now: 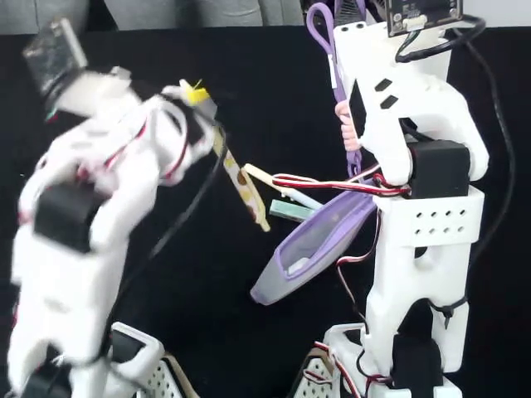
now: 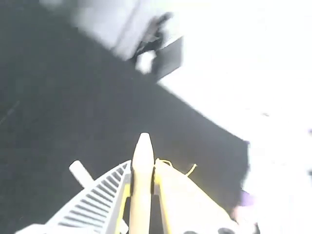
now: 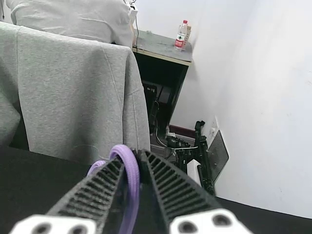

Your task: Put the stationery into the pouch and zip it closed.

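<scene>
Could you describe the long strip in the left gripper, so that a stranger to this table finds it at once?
Look at the middle of the black table. From the left gripper, a pale yellow strip slants down toward the purple pouch. Unlike the short pieces sticking out of the pouch, it is long, flat, spotted, and outside it.

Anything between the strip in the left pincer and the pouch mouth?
Yes. A pale stick and a teal piece poke out of the pouch mouth, right beside the strip tip, partly across its way in.
</scene>
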Available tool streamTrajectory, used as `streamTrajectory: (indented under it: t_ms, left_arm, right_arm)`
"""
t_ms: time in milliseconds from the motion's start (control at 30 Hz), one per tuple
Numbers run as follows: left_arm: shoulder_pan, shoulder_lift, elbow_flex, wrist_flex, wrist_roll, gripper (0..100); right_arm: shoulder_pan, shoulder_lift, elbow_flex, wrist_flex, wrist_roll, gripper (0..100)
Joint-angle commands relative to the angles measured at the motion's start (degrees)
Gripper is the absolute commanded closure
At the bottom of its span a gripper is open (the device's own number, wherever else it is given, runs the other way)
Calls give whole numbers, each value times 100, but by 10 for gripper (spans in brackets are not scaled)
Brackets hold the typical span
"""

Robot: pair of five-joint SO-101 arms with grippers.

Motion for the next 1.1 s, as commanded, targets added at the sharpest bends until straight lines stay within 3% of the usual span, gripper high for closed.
streamTrajectory:
  t_ms: [0,367,500,700,900,1067]
  left_arm:
    - [365,-1380,998,-1125,-598,971]
    - [1235,-4545,4769,-5793,-949,971]
    - [1965,-4774,5235,-5626,-1512,971]
    - [2844,-4791,5297,-5187,-1758,971]
    - [2993,-4791,5947,-5108,-3323,971]
    - [2993,-4791,6246,-5108,-3938,966]
  right_arm:
    - [44,-215,-127,0,62,987]
    - [44,-215,-119,0,62,987]
    - [44,-215,-127,0,62,987]
    - [44,-215,-127,0,62,987]
    - [44,-215,-127,0,62,987]
    - [44,-215,-127,0,62,987]
